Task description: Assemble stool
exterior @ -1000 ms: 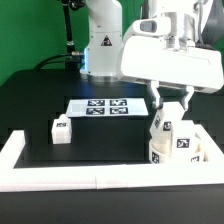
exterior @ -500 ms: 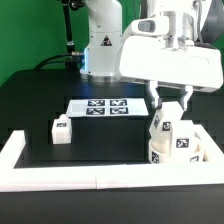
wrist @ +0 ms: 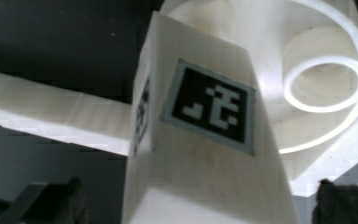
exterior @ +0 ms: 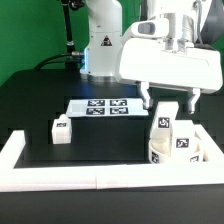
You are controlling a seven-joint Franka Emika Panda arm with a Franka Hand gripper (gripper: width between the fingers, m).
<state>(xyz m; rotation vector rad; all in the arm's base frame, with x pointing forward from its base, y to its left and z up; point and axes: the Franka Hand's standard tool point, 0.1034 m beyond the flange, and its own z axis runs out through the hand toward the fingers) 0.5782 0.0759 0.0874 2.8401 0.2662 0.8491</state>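
Note:
The white round seat lies at the exterior view's right, against the border rail. Two tagged white legs stand upright on it, a taller one and one beside it. A third leg lies loose on the table at the left. My gripper hangs just above the taller leg, open, its fingers wide apart and touching nothing. In the wrist view the leg rises between the dark fingers with gaps on both sides of my gripper. The seat's socket hole shows beyond.
The marker board lies flat on the black table behind the loose leg. The long white border rail runs along the front and turns up at the left corner. The robot base stands at the back.
My gripper has let go of the taller leg: the fingers spread apart. The leg stays upright on the seat.

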